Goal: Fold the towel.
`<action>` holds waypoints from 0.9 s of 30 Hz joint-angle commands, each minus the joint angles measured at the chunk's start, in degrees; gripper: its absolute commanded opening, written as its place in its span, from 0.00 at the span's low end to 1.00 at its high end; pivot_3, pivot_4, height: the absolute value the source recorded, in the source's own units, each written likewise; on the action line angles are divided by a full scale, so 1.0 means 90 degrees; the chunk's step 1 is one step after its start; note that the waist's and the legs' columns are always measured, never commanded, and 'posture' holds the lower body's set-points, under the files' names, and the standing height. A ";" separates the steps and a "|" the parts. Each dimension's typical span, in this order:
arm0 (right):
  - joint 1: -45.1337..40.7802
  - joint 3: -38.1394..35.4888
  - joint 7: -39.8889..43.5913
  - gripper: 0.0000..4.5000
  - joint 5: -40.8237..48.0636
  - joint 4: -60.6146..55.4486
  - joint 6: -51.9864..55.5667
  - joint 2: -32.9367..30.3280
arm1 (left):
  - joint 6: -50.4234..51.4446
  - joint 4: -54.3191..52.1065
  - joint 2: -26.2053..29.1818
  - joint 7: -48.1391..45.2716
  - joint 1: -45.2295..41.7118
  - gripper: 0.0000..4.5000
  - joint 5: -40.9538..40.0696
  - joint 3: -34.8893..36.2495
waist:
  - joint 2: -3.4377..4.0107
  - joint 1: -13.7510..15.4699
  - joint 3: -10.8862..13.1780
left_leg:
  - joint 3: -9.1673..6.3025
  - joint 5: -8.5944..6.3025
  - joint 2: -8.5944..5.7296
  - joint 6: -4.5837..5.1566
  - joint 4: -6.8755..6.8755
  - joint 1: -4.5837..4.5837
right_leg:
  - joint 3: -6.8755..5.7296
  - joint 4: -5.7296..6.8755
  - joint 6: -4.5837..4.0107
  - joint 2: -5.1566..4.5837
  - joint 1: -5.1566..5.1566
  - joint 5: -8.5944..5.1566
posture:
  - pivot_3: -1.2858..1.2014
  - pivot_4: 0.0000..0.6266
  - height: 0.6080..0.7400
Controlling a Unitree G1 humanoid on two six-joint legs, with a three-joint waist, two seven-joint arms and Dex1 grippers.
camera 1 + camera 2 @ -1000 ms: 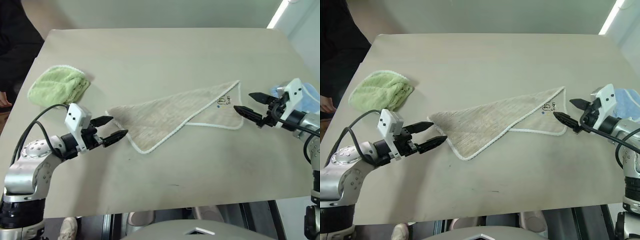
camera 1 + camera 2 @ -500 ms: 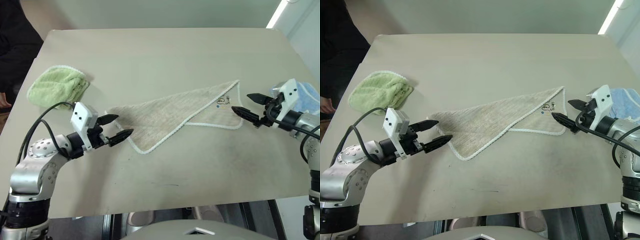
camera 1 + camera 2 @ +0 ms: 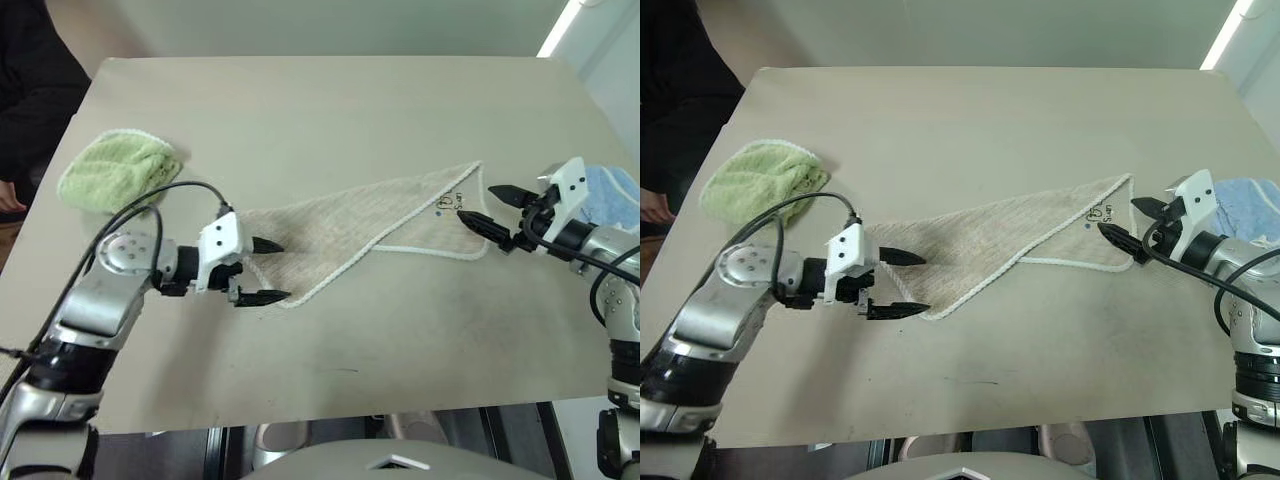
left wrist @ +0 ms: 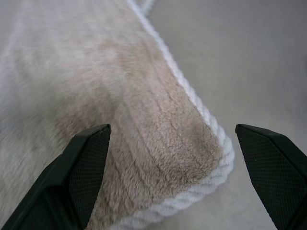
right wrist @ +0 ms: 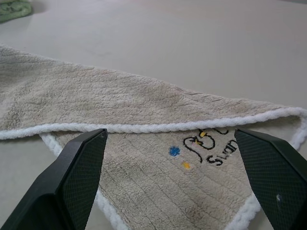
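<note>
The beige towel (image 3: 360,225) lies folded on the diagonal in the middle of the table, its white corded edge showing. Its small dark logo (image 5: 211,143) with a blue dot sits near the right end. My left gripper (image 3: 278,270) is open, with one finger over the cloth and the other at the near edge, so the towel's left corner (image 4: 163,158) lies between them. My right gripper (image 3: 477,203) is open at the right end, just above the logo corner, and holds nothing.
A fluffy green cloth (image 3: 118,168) lies at the table's left edge. A light-blue cloth (image 3: 608,195) lies behind my right wrist. A person in dark clothes (image 3: 25,80) stands at the far left. The table (image 3: 330,110) is bare at the back.
My left gripper has moved right and rolled, so its fingers now straddle the towel's left corner instead of standing short of it. The right gripper has moved slightly left.
</note>
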 commanded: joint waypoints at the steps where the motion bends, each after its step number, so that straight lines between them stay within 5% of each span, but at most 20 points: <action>1: 0.0218 -0.0393 -0.0178 1.00 0.0151 -0.0479 0.0051 -0.0070 | -0.0625 0.0473 -0.0127 -0.0631 -0.0592 0.99 0.0529 -0.0559 | 0.0000 0.0000 0.0000 | 0.0000 -0.0003 0.0000 -0.0001 0.0000 -0.0002 | 0.0000 0.0000 0.0008 0.0000 -0.0002 0.0005 | 0.52 0.24 1.00; 14: 0.0932 -0.0994 -0.0483 1.00 0.0337 -0.1229 0.0335 -0.0144 | -0.0757 0.1115 -0.0370 -0.2146 -0.1474 0.99 0.1112 -0.1705 | 0.0007 -0.0022 -0.0004 | -0.0001 -0.0005 0.0020 0.0004 0.0000 -0.0007 | -0.0001 -0.0009 0.0058 -0.0004 -0.0003 0.0033 | 0.52 0.24 1.00; 27: 0.0682 -0.0817 -0.0415 1.00 0.0355 -0.1081 0.0317 -0.0222 | -0.1620 0.1159 -0.0032 -0.1576 -0.1113 0.96 0.1655 -0.1610 | 0.0037 -0.0050 -0.0022 | 0.0004 -0.0001 0.0029 0.0010 0.0001 -0.0001 | -0.0001 -0.0010 0.0059 -0.0001 0.0000 0.0025 | 0.52 0.24 1.00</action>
